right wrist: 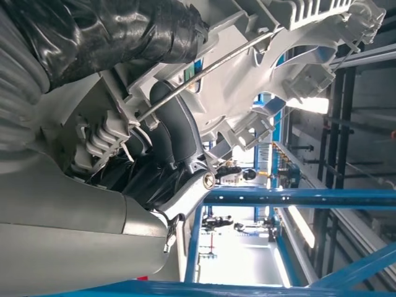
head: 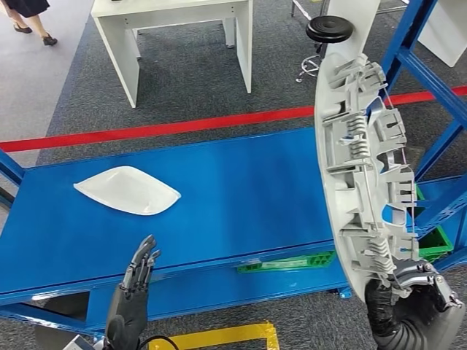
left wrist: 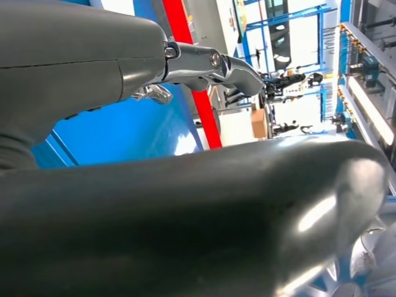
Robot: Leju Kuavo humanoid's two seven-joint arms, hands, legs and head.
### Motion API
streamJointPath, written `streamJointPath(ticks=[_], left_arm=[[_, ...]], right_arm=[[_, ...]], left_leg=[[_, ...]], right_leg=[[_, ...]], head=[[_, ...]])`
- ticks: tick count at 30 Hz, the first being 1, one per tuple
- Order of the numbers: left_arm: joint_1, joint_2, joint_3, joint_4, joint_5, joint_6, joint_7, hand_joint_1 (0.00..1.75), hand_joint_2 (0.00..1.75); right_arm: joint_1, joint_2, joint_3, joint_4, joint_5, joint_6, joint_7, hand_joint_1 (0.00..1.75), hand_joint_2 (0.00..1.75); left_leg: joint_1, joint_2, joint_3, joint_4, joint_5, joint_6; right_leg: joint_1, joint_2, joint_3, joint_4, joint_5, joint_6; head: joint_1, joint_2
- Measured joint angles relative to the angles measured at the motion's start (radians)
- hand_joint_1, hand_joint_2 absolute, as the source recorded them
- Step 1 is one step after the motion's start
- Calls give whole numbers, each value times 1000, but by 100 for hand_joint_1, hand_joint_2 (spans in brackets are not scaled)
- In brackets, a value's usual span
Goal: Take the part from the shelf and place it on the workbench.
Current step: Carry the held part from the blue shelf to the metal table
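The part (head: 363, 175) was a large grey moulded plastic piece, rounded along its outer edge, with its ribbed inner face turned towards me. That face carried clips, raised webs, coiled spring-like features and a thin wire running along its length. It stood nearly upright on edge, off the workbench (head: 231, 189) and above its right end. My right hand (head: 410, 310) held the part at its lower end, dark fingers (right wrist: 175, 133) hooked among the ribs and the thumb closed over the moulding.

On the workbench, a blue flat surface, lay a white teardrop-shaped shell (head: 128, 190), towards the left end and well apart from the part. My left hand (head: 132, 292) was at the near edge of the workbench, just beside the shell's side of it, holding nothing, fingers extended and apart.

Beyond the workbench a red floor line (head: 165, 129) ran across grey carpet, with a white table (head: 171, 36) and a black stool (head: 328, 29) behind it. Blue shelf framing (head: 435, 95) stood beyond the right end of the workbench, behind the part.
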Motion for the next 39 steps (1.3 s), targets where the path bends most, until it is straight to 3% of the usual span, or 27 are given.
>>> streamJointPath(ticks=[2, 4, 8, 10, 12, 13, 14, 15, 17, 19, 22, 24, 27, 28, 29, 30, 32, 34, 37, 39], left_arm=[[0, 0, 0, 0, 0, 0, -2, 0, 0], [-1, 0, 0, 0, 0, 0, -5, 0, 0], [-2, -1, 1, 0, 0, 0, -7, 0, 0], [-2, -2, 1, 0, 0, 0, -8, 0, 0], [-2, -2, 1, 0, 0, 0, -8, 0, 0], [-2, -2, 1, 0, 0, 0, -8, 0, 0], [-2, -2, 1, 0, 0, 0, -8, 0, 0], [-2, -2, 1, 0, 0, 0, -8, 0, 0], [-2, -2, 1, 0, -1, 0, -8, 0, 0], [-2, -2, 1, 0, -1, 0, -8, 0, 0], [-2, -2, 2, 0, -1, 0, -8, 0, 0], [-2, -2, 2, 0, -2, 0, -8, 0, 0], [-2, -2, 2, 1, -1, 0, -8, 0, 0], [-1, -1, 2, 1, -1, 0, -8, 0, 0], [-1, -1, 2, 2, -1, 0, -8, 0, 0], [-1, -1, 2, 2, -1, 0, -8, 0, 0], [-2, -1, 2, 2, -1, 0, -8, 0, 0], [-2, -1, 2, 2, -1, 0, -8, 0, 0], [-2, -2, 2, 2, -1, 0, -8, 0, 0], [-2, -2, 2, 2, -1, -1, -8, 0, 0]], right_arm=[[0, -1, 4, 1, 2, -8, 0, 175, 175], [-1, -3, 9, 2, 5, -18, -1, 175, 175], [0, -10, 18, 3, 7, -29, 0, 175, 175], [-1, -14, 21, 4, 8, -34, -1, 175, 175], [-1, -18, 23, 7, 11, -40, -1, 175, 175], [0, -21, 24, 9, 12, -43, -1, 175, 175], [1, -24, 26, 12, 14, -46, 0, 175, 175], [1, -26, 27, 14, 17, -50, 0, 175, 175], [1, -27, 30, 17, 23, -55, 0, 175, 175], [0, -27, 34, 19, 30, -58, -1, 175, 175], [4, -28, 44, 22, 35, -61, -1, 175, 175], [4, -28, 48, 23, 35, -63, -1, 175, 175], [4, -28, 51, 24, 35, -65, -1, 175, 175], [4, -28, 52, 26, 35, -65, -1, 175, 175], [5, -28, 53, 27, 35, -65, -1, 175, 175], [5, -28, 53, 29, 37, -67, 0, 175, 175], [5, -28, 54, 30, 44, -71, -1, 175, 175], [4, -28, 56, 30, 49, -73, -1, 175, 175], [3, -31, 62, 30, 46, -72, -1, 175, 175], [4, -34, 63, 30, 43, -70, -1, 175, 175]], left_leg=[[-8, -3, 62, -136, 66, 21], [-16, -5, 96, -216, 89, 35], [-14, -3, 99, -247, 97, 38], [-9, 0, 101, -259, 106, 40], [-9, 2, 98, -259, 107, 42], [-9, 3, 97, -258, 107, 42], [-9, 3, 97, -257, 107, 41], [-9, 3, 98, -255, 107, 41], [-10, 3, 96, -248, 105, 36], [-13, 2, 90, -239, 103, 27], [-13, 2, 84, -235, 106, 12], [-11, 0, 71, -204, 78, 1], [-6, -1, 0, -24, -23, -11], [-5, -1, -19, 28, -41, -13], [-5, -1, -22, 44, -39, -13], [-5, -1, -6, 19, -19, -11], [-6, -2, 65, -117, 46, -3], [-9, -6, 117, -228, 81, 6], [-12, -8, 116, -251, 88, 19], [-8, -5, 114, -260, 99, 31]], right_leg=[[5, 3, 2, 0, 0, 0], [6, 3, -2, 0, 2, 5], [4, 2, -16, 8, -5, 24], [2, 1, -52, 84, -55, 33], [0, 0, -104, 207, -113, 40], [-1, 0, -120, 248, -123, 43], [-1, -1, -118, 252, -113, 45], [-2, -2, -98, 215, -86, 45], [-2, -6, -26, 77, -28, 43], [0, -6, 17, -4, -9, 33], [2, -4, 18, -12, -4, 15], [-2, -6, 15, -17, 4, 3], [-3, -7, 6, -19, 10, -8], [-3, -7, 3, -18, 12, -9], [-3, -7, 2, -18, 13, -9], [-3, -7, 2, -18, 14, -8], [-3, -5, 3, -18, 16, -5], [0, -4, -1, -16, 20, 3], [-1, -3, -12, -16, 28, 21], [-2, -4, -26, 7, 6, 30]], head=[[-1, 0], [0, 0], [1, 0], [9, 0], [16, 0], [18, 0], [19, 0], [21, 0], [25, 0], [26, 0], [23, 0], [18, 0], [4, 0], [2, 0], [1, 0], [0, 0], [-1, 0], [-2, 0], [-1, 0], [3, 0]])
